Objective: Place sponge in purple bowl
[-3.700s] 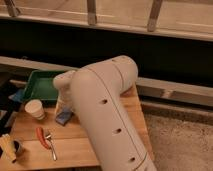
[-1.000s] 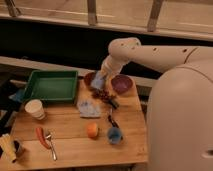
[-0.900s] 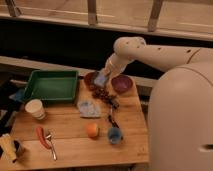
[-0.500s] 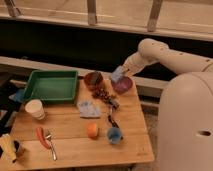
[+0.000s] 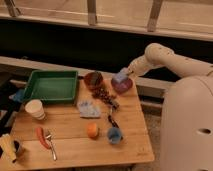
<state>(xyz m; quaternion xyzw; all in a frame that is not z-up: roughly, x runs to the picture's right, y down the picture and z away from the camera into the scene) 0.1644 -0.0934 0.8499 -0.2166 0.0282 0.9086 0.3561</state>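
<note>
The claw [image 5: 128,73] sits right of centre in the upper half of the frame, at the end of the pale arm [image 5: 165,54] that reaches in from the right, and it is pinching the sponge [image 5: 120,77], a small blue block hanging just above the purple bowl [image 5: 121,85]; whether the sponge already touches the bowl's rim I cannot tell. Going down in size from there: the wooden worktop [image 5: 70,142] fills the lower left, the green tray [image 5: 51,86] lies at its upper left, the reddish-brown bowl [image 5: 93,79] stands just left of the purple one, the grey-blue cloth [image 5: 89,108] lies near the middle, the paper cup [image 5: 34,108] stands at the left, and the orange [image 5: 92,130] rests lower centre beside a small blue cup [image 5: 114,135]. By my judgement the sponge will handle as light and soft, giving under the pinch and springing back on release, not slippery and not fragile, so a short drop into the bowl should do it no harm; it is best held across its thick middle, so it does not fold or twist. No brand, label or writing can be read anywhere.
</note>
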